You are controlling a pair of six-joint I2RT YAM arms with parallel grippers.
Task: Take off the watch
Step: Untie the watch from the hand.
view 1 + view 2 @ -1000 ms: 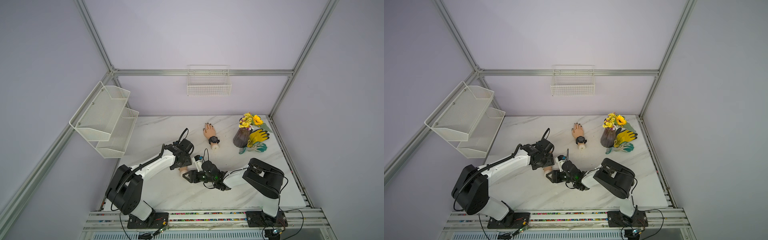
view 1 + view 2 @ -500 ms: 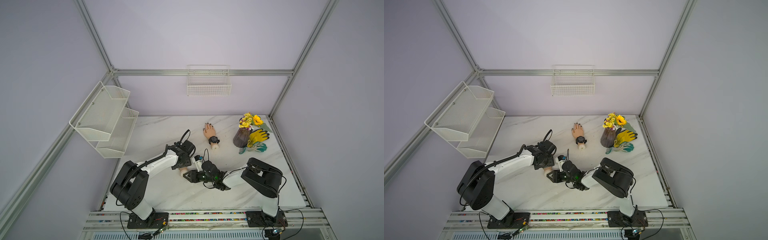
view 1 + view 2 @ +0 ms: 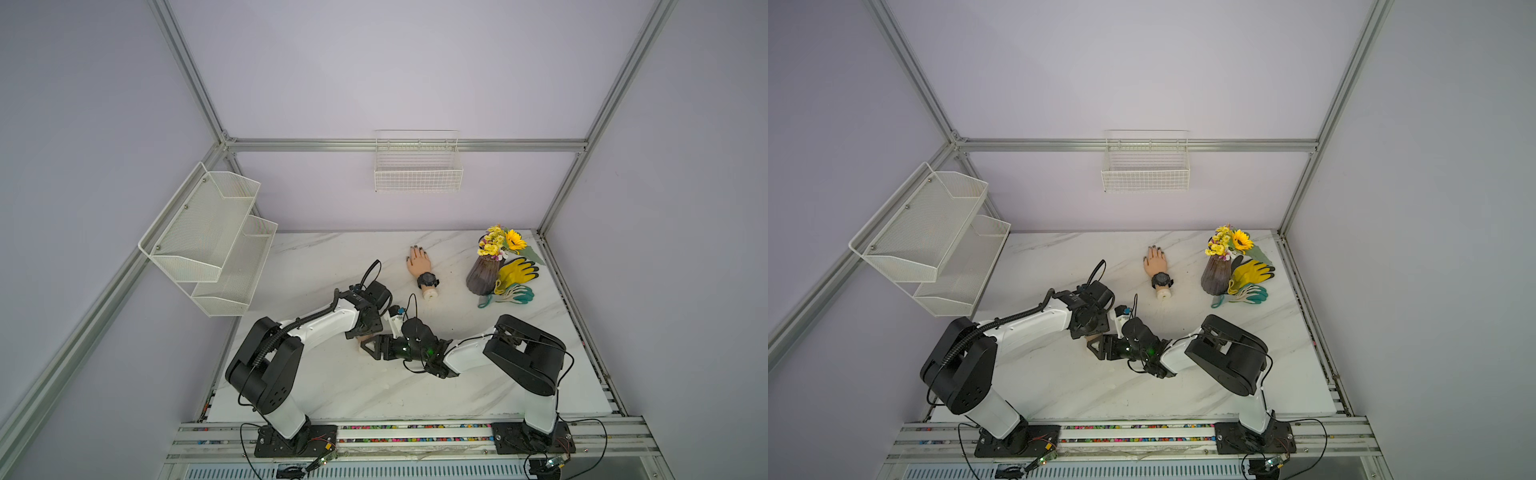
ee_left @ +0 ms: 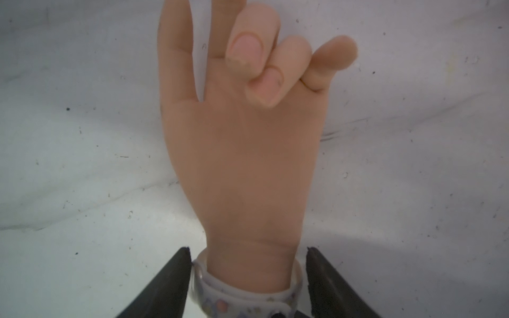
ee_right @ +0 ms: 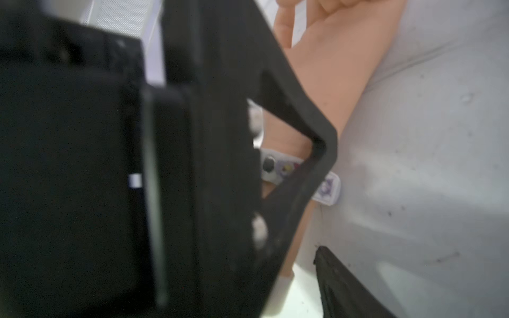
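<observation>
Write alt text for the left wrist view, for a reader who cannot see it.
A flesh-coloured mannequin hand lies on a white marble table, with a pale patterned watch around its wrist. The two dark fingers of the left tool stand on either side of the watch.

Around the left hand (image 4: 248,252) room is tight: its fingers (image 4: 176,278) flank the white watch (image 4: 242,301) on a dummy wrist (image 4: 253,242), and the right hand (image 3: 370,347) stands just beside. Beyond both hands, open desk (image 3: 332,386) reaches a second dummy arm (image 3: 419,266).
</observation>
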